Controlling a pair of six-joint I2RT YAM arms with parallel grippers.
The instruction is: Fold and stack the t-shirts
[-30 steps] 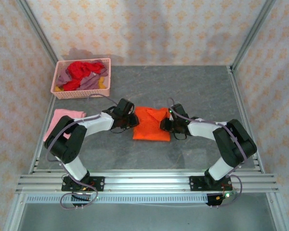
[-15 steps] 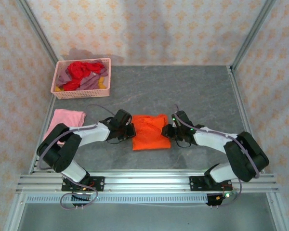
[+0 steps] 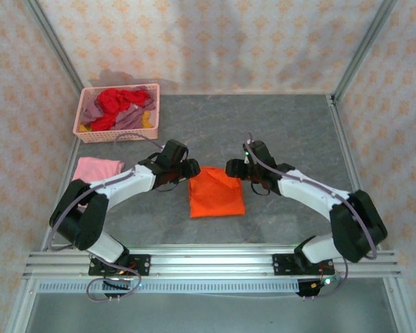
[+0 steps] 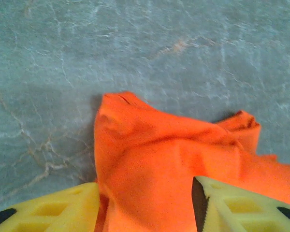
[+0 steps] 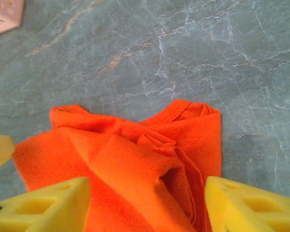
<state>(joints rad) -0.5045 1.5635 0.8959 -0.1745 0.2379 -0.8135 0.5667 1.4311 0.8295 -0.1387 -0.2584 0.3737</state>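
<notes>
**Orange shirt (image 3: 216, 198) straddled at both upper corners**

It lay folded at centre frame. The left gripper (image 4: 146, 193) and right gripper (image 5: 146, 186) each stood over one upper corner, jaws apart with cloth between, probably so both corners could be gripped evenly. The pink shirt (image 3: 97, 168) waited at the left.

Orange shirt (image 3: 216, 196) folded, mid-tabletop.
Left gripper (image 3: 192, 168) and right gripper (image 3: 231, 168) at its far corners; basket (image 3: 118, 132) in far-left corner.
</notes>
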